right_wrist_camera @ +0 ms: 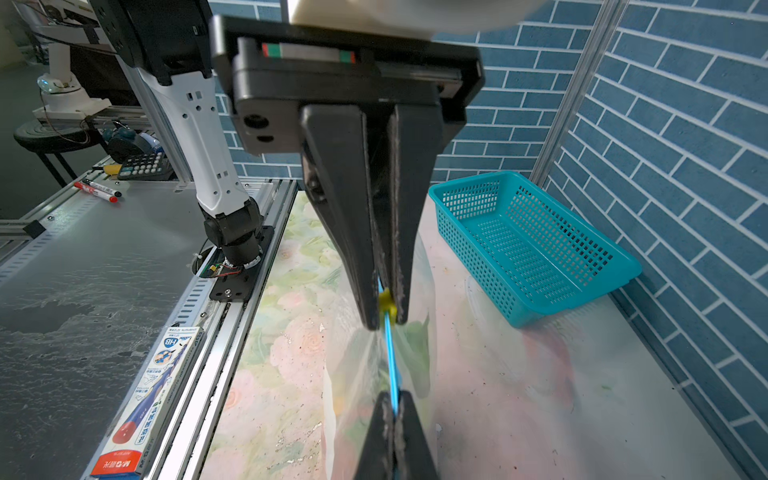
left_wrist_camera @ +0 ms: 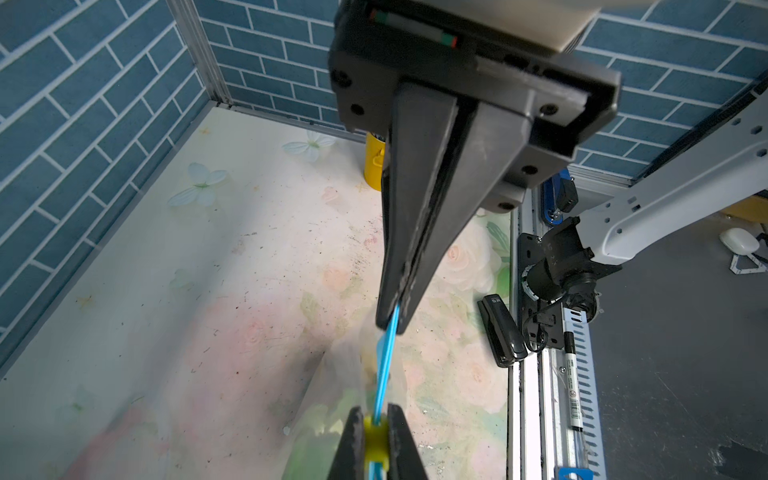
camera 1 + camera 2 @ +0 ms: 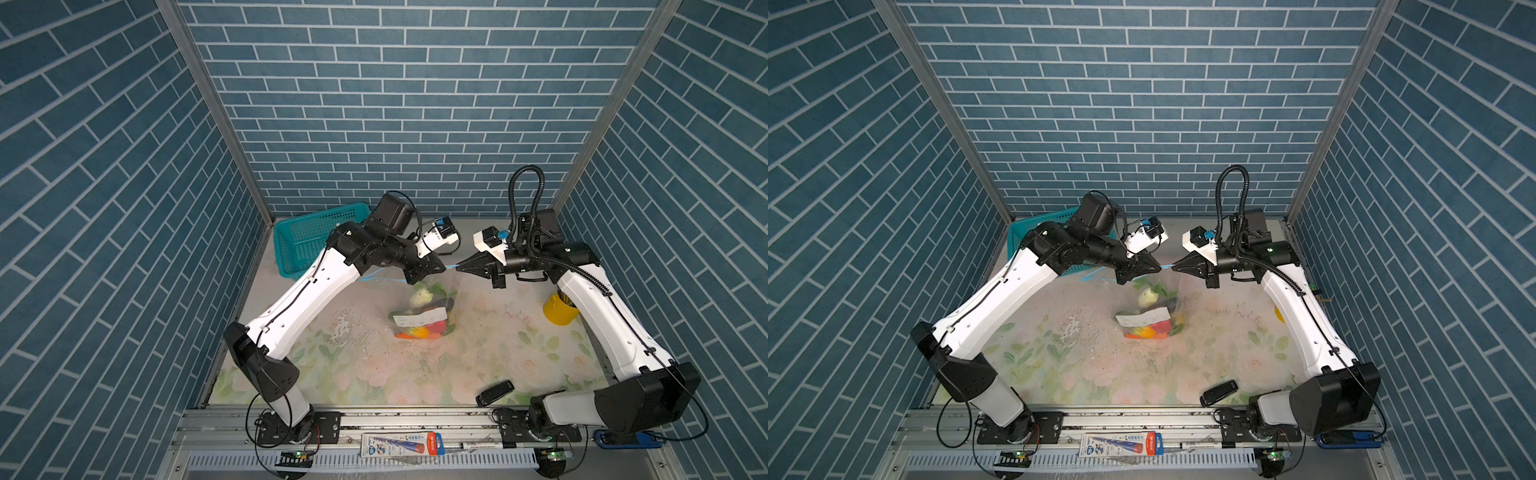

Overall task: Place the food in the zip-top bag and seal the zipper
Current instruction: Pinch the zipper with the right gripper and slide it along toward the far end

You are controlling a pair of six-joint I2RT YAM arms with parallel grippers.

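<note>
Stretching taut, the zipper (image 2: 384, 365) is pinched by the right gripper, its yellow slider (image 1: 385, 301) clamped by the left gripper.

I see both top views looking steeply down from high above the front rail (image 3: 415, 417) toward the back wall (image 3: 395, 124), far enough to hold the whole table (image 3: 478, 365), and the two share nearly the same scene. My left wrist view sits close behind the left gripper (image 2: 389, 326), looking along its fingers (image 2: 419, 187) toward the right arm's base (image 2: 557, 274), while my right wrist view sits close behind the right gripper (image 1: 384, 323), facing the basket (image 1: 540, 249). Both wrist views share the zipper (image 2: 386, 361) stretched between the grippers.
</note>
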